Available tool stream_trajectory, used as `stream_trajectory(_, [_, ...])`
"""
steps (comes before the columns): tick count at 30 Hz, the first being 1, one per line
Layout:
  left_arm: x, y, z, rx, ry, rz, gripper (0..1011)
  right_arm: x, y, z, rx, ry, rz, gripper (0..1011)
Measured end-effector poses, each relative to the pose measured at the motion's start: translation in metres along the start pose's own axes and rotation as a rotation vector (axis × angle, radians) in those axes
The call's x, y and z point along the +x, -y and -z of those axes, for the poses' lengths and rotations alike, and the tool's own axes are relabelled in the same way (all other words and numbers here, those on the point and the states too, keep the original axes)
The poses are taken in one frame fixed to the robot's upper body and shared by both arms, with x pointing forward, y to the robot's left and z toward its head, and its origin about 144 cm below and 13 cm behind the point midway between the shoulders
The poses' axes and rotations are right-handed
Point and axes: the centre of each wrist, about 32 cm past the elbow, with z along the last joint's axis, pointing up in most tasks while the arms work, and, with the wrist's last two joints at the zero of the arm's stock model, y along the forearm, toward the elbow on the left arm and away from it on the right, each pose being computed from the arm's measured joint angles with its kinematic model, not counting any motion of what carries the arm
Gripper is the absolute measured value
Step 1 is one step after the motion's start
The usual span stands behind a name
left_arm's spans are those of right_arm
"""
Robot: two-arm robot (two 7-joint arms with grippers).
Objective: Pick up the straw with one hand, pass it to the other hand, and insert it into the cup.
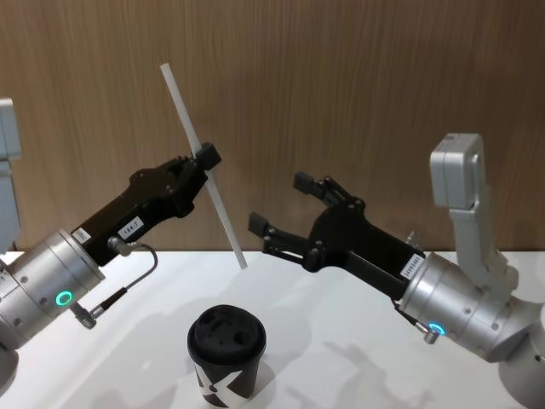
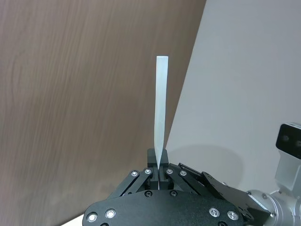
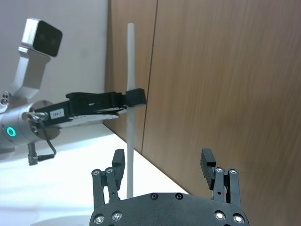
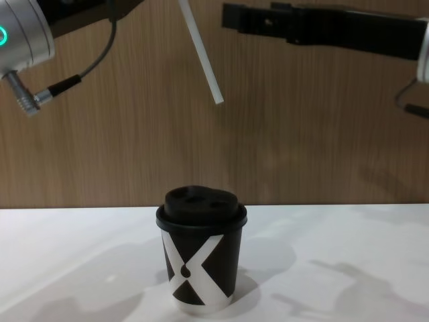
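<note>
The thin white straw [image 1: 226, 218] hangs tilted in the air, its lower end above and slightly right of the cup [image 1: 226, 349]. My left gripper [image 1: 207, 158], with the green-teal ring, is shut on the straw near its middle; the left wrist view shows the straw [image 2: 160, 108] rising from the closed fingers [image 2: 148, 171]. My right gripper [image 1: 279, 203], with the blue ring, stands open just right of the straw's lower end, apart from it. The black cup [image 4: 201, 261] with a white X and domed lid stands upright on the table. In the right wrist view, the straw [image 3: 130, 56] is upright beyond my open right gripper [image 3: 162, 160].
The white table [image 1: 358, 307] spreads around the cup. A wooden wall [image 1: 366, 94] rises close behind both arms. A grey cable [image 1: 136, 273] loops under the left wrist.
</note>
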Motion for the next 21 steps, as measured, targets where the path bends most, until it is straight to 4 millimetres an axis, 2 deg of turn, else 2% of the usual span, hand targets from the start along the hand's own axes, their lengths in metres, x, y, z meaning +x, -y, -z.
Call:
stream_trajectory(10, [-0.003, 0.0, 0.001, 0.034, 0.024, 0.012, 8, -0.001, 0.016, 0.002, -0.035, -0.001, 0.034, 1001])
stream_trajectory(21, [-0.006, 0.0, 0.006, 0.092, 0.053, 0.014, 8, -0.002, 0.023, 0.003, -0.052, -0.002, 0.052, 1001])
